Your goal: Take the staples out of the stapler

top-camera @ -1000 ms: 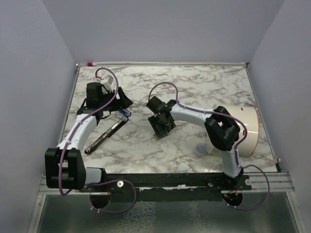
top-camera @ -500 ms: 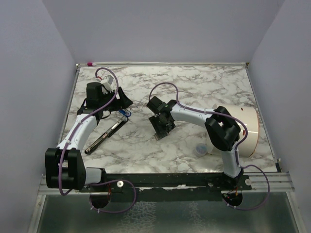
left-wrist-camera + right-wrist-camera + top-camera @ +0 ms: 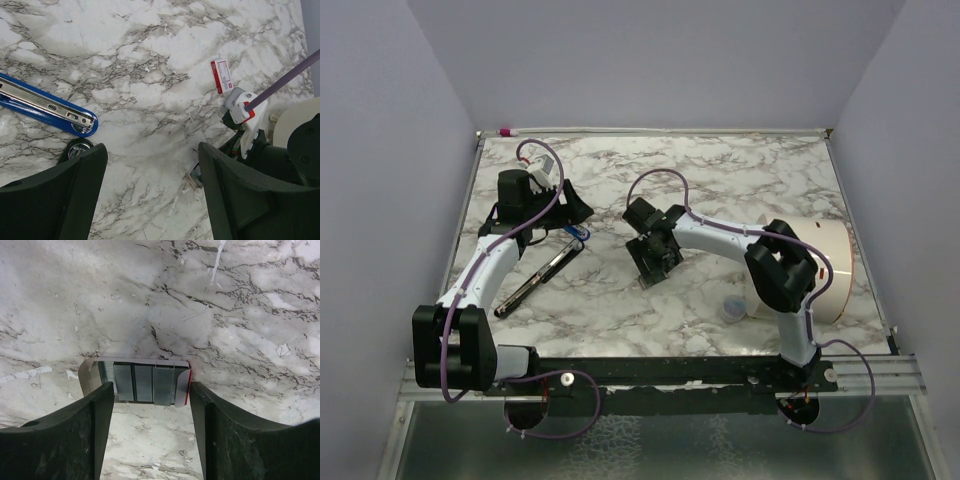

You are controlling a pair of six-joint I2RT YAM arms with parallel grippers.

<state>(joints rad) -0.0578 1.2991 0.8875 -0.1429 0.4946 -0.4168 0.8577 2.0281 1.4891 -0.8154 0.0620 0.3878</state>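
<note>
The stapler (image 3: 47, 106) is blue with a silvery metal rail and lies opened out flat on the marble; it shows as a long dark bar (image 3: 538, 272) in the top view. My left gripper (image 3: 151, 150) hangs open above and just behind its blue end, holding nothing. Several grey strips of staples (image 3: 145, 382) lie side by side in a small white carton (image 3: 90, 371) with a red edge. My right gripper (image 3: 151, 390) is low at the carton, jaws apart. The left finger overlaps the carton's left part and the right finger touches its red flap.
A small white piece with pink-red marks (image 3: 222, 76) lies near the right arm's wrist. A cream cylinder (image 3: 825, 265) lies on its side at the right, with a small clear cap (image 3: 732, 308) beside it. Tiny white scraps (image 3: 187, 167) dot the marble between the grippers.
The right arm's elbow has shifted very slightly. The left arm and the stapler have not moved.
</note>
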